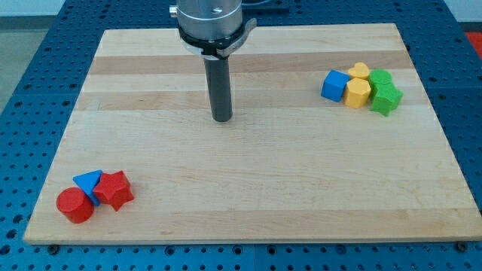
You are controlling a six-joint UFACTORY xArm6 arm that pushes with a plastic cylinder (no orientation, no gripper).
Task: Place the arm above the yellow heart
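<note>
Rod upright, my tip on bare board, well left of yellow heart, no gripper fitted.

This looks like a robotics lab or test bench. A pale wooden board lies on a blue metal table drilled with a regular grid of mounting holes, the kind used for fixing equipment. A grey machined arm mount carrying a dark rod hangs over the board.

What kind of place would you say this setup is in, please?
Probably a robotics lab bench: a wooden board lies on a blue perforated table, with my tip and small coloured blocks on it.
</note>
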